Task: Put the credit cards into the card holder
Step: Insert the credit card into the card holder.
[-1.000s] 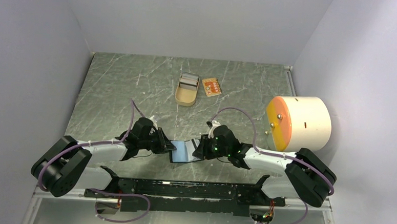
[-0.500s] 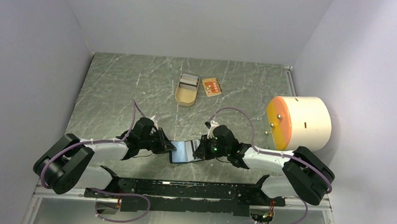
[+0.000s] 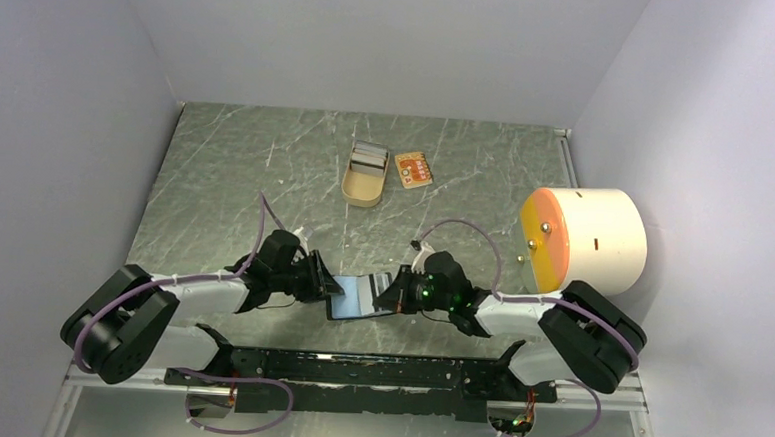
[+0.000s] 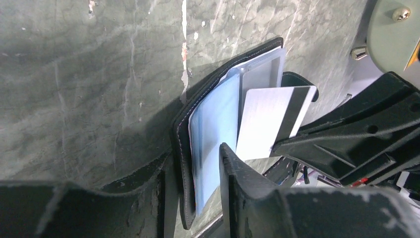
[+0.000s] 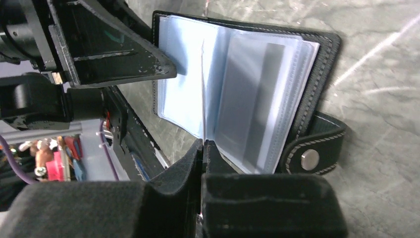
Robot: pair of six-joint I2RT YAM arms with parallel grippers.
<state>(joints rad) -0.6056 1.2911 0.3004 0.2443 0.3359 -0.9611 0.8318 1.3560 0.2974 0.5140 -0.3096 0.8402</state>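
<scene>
The black card holder (image 3: pixel 357 298) lies open between my two grippers, its blue lining and clear sleeves (image 5: pixel 247 94) showing. My left gripper (image 3: pixel 331 288) is part open at its left flap (image 4: pixel 185 148). My right gripper (image 3: pixel 388 292) is shut on the pale grey-white credit card (image 4: pixel 265 124), which has a dark stripe. The card's leading edge is at the sleeves, and in the right wrist view it is edge-on (image 5: pixel 203 94) above the gripper (image 5: pixel 203 145). The snap tab (image 5: pixel 312 158) sticks out on the right. The tan-orange card (image 3: pixel 413 169) lies flat far back on the table.
A tan-gold oblong tin (image 3: pixel 365 174) stands beside the orange card, with pale cards in its far end. A large white cylinder with an orange face (image 3: pixel 583 239) lies at the right edge. Grey walls close in three sides.
My right gripper has edged left and slightly down, bringing the grey-white card closer into the open holder. The holder has shifted a little. My left gripper has barely moved.
</scene>
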